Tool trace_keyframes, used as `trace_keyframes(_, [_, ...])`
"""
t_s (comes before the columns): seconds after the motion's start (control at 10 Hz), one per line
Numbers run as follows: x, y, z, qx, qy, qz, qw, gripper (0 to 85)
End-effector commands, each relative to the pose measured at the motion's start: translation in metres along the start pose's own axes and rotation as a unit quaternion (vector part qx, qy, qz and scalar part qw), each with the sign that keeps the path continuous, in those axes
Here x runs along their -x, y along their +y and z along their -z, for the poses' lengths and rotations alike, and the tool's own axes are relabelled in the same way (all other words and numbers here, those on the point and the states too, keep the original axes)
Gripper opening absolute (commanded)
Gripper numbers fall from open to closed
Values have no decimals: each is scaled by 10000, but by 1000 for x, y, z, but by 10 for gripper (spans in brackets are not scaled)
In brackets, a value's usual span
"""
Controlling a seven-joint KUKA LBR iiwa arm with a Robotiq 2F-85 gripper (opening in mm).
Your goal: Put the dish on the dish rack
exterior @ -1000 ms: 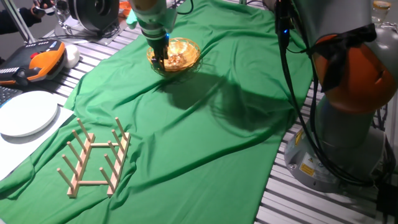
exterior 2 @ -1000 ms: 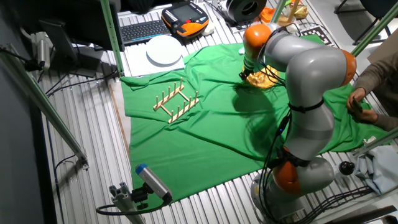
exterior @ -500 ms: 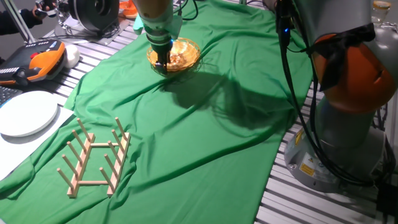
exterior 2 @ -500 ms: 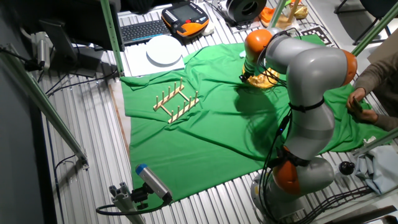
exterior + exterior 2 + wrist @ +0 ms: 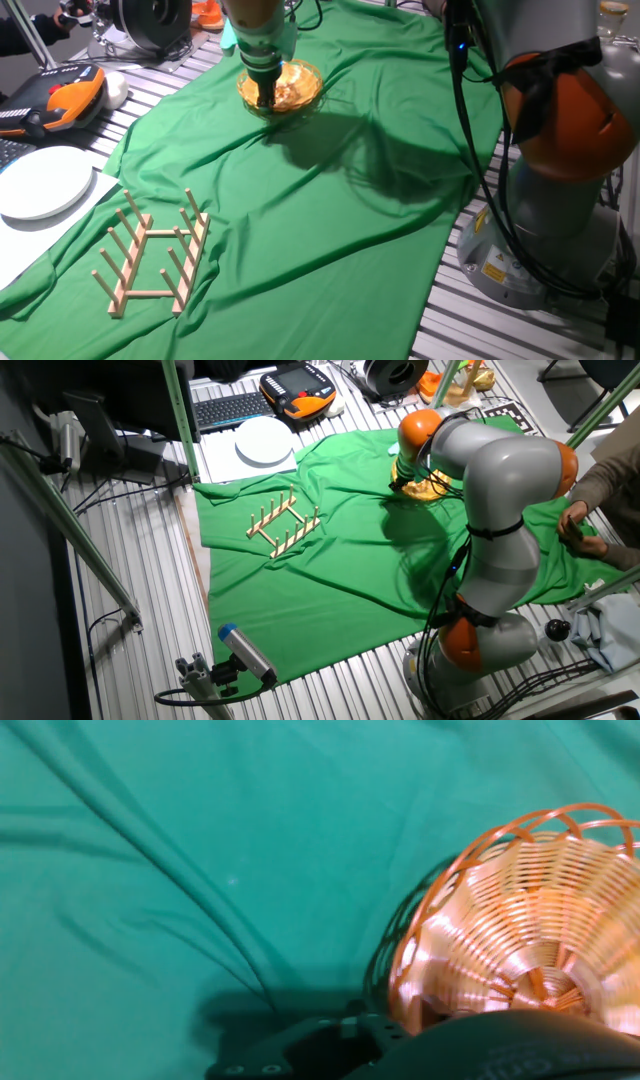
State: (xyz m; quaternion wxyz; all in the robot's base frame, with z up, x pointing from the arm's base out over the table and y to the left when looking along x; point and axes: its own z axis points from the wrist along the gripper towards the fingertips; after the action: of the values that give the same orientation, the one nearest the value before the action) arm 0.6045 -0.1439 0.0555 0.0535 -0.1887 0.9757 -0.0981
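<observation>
Currently the gripper [image 5: 266,97] is pointed down at the near rim of the dish [image 5: 290,86], its dark fingers straddling or pressing that rim; whether they are clenched on the wire or merely alongside it cannot be told from either fixed view, and in the hand view only a dark piece of gripper body shows along the bottom edge; the dish [image 5: 530,930] in the hand view fills the right side, golden-orange woven coils with open wire loops around the edge, lying on the green cloth [image 5: 180,850]; from the other fixed view the gripper [image 5: 402,482] sits at the left edge of the dish [image 5: 430,486], with the arm's orange joint directly above; the dish rests at the far end of the green cloth [image 5: 330,210], which covers the counter [image 5: 470,320] and is wrinkled in long folds; the dish rack [image 5: 155,252] lies well apart from the dish, at the near left corner of the cloth, light wood pegs upright on two rails; the same dish rack [image 5: 284,524] shows in the other fixed view near the cloth's left side; a white plate [image 5: 42,182] sits off the cloth beside the rack's corner; an orange-and-black pendant [image 5: 62,98] lies beyond the plate.
</observation>
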Motion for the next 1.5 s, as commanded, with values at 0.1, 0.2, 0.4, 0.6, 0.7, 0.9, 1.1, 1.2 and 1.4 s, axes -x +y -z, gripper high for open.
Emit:
trace_keyframes(0.1, [1, 0, 3, 104, -16, 40, 9999, 0])
trace_keyframes(0.2, [2, -2, 12, 169, 65, 76, 9998, 0])
trace_keyframes(0.4, [5, -6, 40, 236, 211, 100, 9994, 0])
trace_keyframes(0.6, [3, -8, 72, 424, 278, 18, 9987, 0])
trace_keyframes(0.7, [3, -7, 83, 451, 244, -2, 9987, 0])
trace_keyframes(0.9, [5, -2, 109, 559, 356, -172, 9977, 0])
trace_keyframes(1.1, [10, 5, 136, 618, 505, -335, 9962, 0])
trace_keyframes(1.2, [13, 7, 151, 635, 591, -400, 9954, 0])
trace_keyframes(1.4, [19, 12, 176, 750, 680, -536, 9934, 0])
